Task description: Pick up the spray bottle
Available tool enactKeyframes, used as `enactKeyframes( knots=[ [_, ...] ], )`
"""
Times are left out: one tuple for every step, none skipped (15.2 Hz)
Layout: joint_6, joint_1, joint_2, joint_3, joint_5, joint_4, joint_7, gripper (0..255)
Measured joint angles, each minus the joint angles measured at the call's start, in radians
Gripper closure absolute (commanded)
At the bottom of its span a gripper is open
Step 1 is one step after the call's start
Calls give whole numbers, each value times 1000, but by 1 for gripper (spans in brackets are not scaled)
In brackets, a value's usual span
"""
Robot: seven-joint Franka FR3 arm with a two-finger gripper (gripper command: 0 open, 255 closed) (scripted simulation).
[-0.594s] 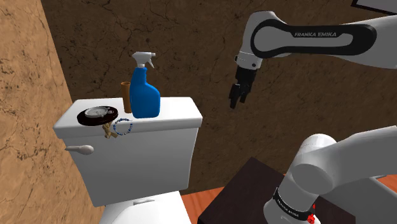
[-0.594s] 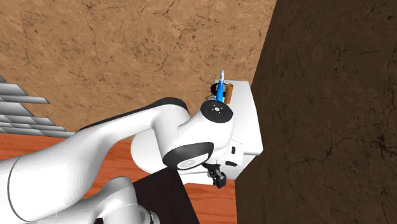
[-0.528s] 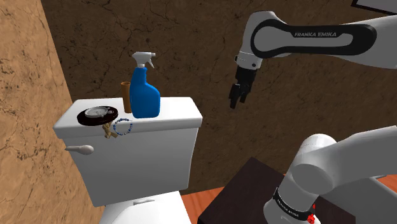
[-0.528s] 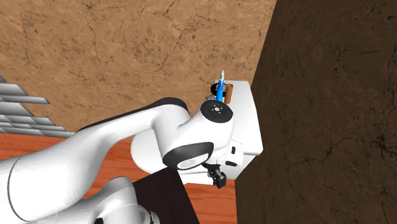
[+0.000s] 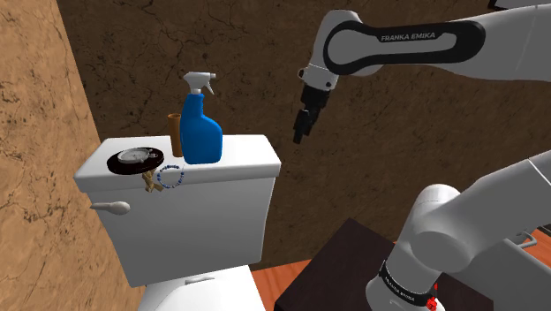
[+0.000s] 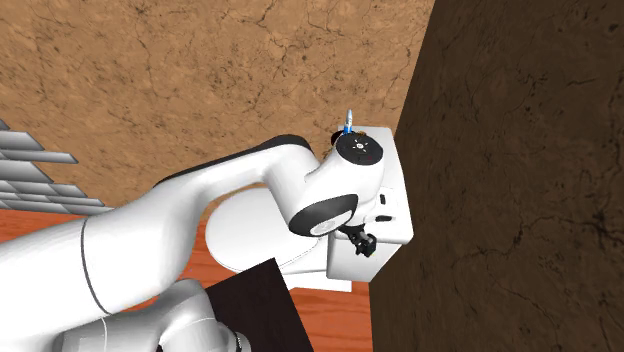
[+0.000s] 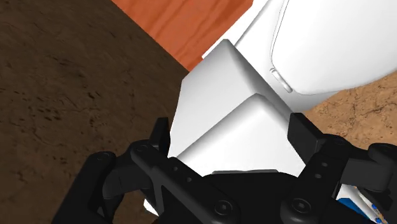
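Jaws: spread apart and holding nothing; in the wrist view we see them standing either side of the white toilet tank (image 7: 216, 108).
Arm (image 5: 397, 44): has swung toward the shoulder view's left and a little upward since half a second ago. The jaws now hang nearer the tank's right end but are still clear of it.
Second exterior view: the wrist has risen in front of the tank and now covers most of the bottle, with just the nozzle tip poking out above it.
Tank: unmoved, lid flat.
Spray bottle (image 5: 200, 128): blue with a white trigger head, upright toward the front of the tank lid. It is in the same spot as before, untouched and well apart from the jaws.
Brown cup (image 5: 175, 132): just beside the bottle on the shoulder view's left; we cannot tell if they touch.
Dark dish (image 5: 134, 159), bead ring (image 5: 169, 176): at the lid's left end, unchanged.
Meaning: we judge this as the approach, with the gap closing and the grasp not yet begun. The jaws will need to line up on the bottle's body without knocking the cup.
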Motion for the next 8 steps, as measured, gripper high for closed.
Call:
enactKeyframes(
  knots=[
    [21,15,19,-2,10,11,-24,0],
    [37,29,40,-5,20,29,-49,0],
    [54,43,68,-9,31,52,-76,0],
    [68,61,98,-5,44,80,-94,0],
    [81,77,123,-3,57,103,-115,0],
    [97,90,142,-6,68,118,-142,0],
    [112,103,164,-8,80,137,-168,0],
    [122,117,185,-7,92,159,-192,0]
  ],
)
